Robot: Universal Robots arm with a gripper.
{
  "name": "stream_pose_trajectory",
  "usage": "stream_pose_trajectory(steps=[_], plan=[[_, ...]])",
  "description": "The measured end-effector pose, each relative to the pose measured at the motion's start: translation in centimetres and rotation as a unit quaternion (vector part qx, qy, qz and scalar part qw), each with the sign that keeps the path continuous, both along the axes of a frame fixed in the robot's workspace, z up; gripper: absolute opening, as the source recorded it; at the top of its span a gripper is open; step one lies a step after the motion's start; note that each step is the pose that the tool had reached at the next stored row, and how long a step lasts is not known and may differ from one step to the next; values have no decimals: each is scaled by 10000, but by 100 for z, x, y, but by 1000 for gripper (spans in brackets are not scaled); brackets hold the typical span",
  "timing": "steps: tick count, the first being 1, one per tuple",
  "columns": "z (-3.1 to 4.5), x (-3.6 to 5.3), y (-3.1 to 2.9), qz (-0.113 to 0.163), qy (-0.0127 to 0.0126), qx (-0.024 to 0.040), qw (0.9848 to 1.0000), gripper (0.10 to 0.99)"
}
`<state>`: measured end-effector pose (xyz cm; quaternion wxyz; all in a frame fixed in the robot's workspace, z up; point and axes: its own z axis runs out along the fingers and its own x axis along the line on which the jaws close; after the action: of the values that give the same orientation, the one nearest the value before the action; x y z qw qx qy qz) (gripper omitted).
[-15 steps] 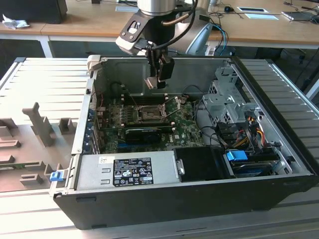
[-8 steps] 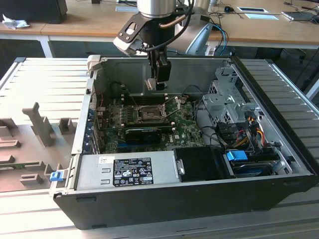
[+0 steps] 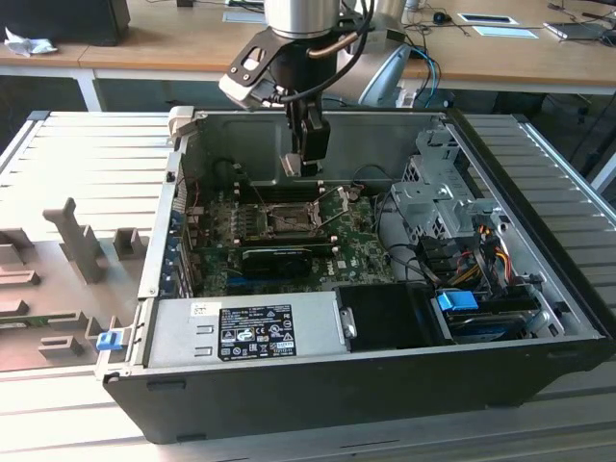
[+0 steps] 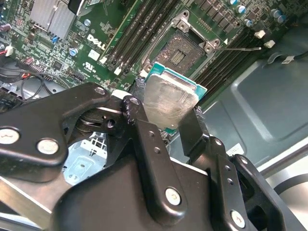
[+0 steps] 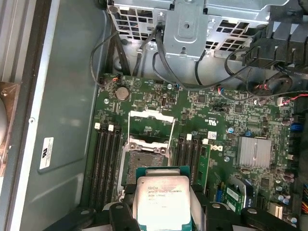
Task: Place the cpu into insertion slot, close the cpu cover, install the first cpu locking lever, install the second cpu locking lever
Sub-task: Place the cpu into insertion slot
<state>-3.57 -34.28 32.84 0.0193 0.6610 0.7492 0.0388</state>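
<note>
The black jaws are closed on two opposite edges of the cpu (image 4: pixel 168 98), a square chip with no long axis, its printed metal top facing both wrist cameras. It hangs above the green motherboard (image 5: pixel 211 106), clear of the insertion slot (image 5: pixel 143 166), whose cpu cover (image 5: pixel 150 126) is swung open.

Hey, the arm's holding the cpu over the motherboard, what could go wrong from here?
1. The cpu, pinched by two edges in the jaws of the gripper, could slip or twist.
2. It hangs clear of the insertion slot; landing off-square might damage the contacts.
3. The cpu cover stands open beside the slot, so the descending jaws could catch it.
</note>
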Motion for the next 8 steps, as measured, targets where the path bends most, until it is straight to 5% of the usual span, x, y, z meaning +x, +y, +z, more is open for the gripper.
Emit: stream_pose_trajectory(steps=[6, 8], plan=[[-17, 0, 0, -18, 0, 0, 10000, 529], [-47, 0, 1, -267, 0, 0, 9996, 529]])
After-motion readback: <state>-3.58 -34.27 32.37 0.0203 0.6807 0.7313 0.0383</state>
